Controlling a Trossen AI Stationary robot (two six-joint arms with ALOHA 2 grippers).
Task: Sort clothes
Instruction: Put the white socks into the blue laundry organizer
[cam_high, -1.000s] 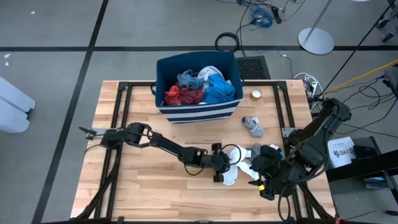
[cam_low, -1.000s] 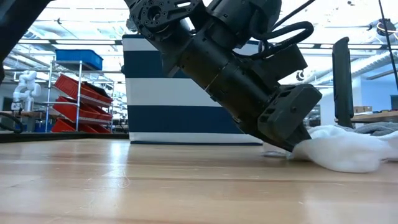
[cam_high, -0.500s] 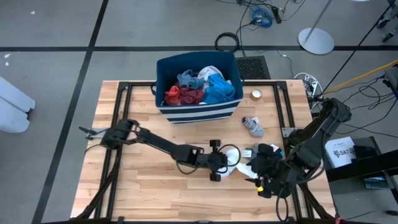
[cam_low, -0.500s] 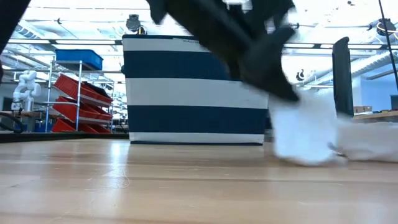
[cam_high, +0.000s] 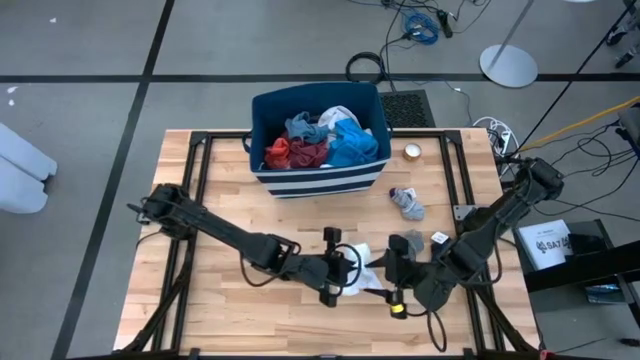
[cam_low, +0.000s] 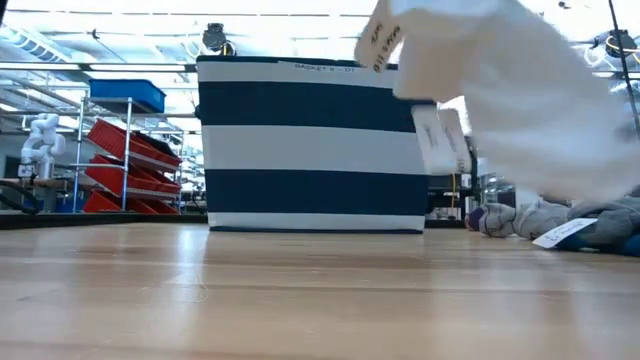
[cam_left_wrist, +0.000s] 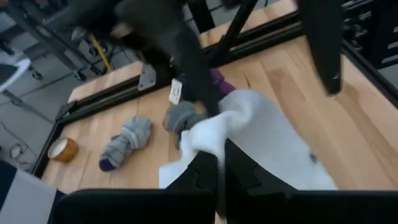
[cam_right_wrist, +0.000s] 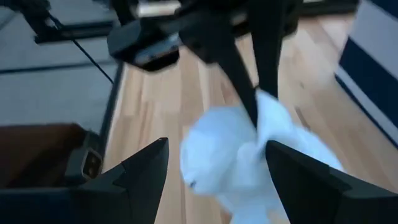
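Note:
A white garment (cam_high: 368, 283) hangs over the near right part of the table, and my left gripper (cam_high: 345, 278) is shut on it. In the low view the garment (cam_low: 520, 90) floats above the wood, with its tags (cam_low: 435, 140) dangling. My right gripper (cam_high: 392, 285) is open just to the garment's right. In the right wrist view its two fingers stand wide on either side of the garment (cam_right_wrist: 236, 162). Whether they touch it does not show. More clothes lie in the bin (cam_high: 318, 140). My left gripper pinches a bunched-up part at the top of the white garment (cam_left_wrist: 214, 140) between its two fingers (cam_right_wrist: 249, 93). The fingers slant down onto it from the table's left. The cloth hangs slack below them, clear of the table.
A navy bin with white stripes (cam_low: 315, 145) stands at the far middle, holding red, maroon, blue and grey pieces. A grey sock with a purple toe (cam_high: 406, 203) and another grey piece with a tag (cam_low: 590, 225) lie to the right. A tape roll (cam_high: 412, 152) sits beside the bin.
My left gripper has shut on the white garment, then risen. The garment has come up off the wood and now hangs free. My right gripper has sunk and moved left toward the garment, staying open.

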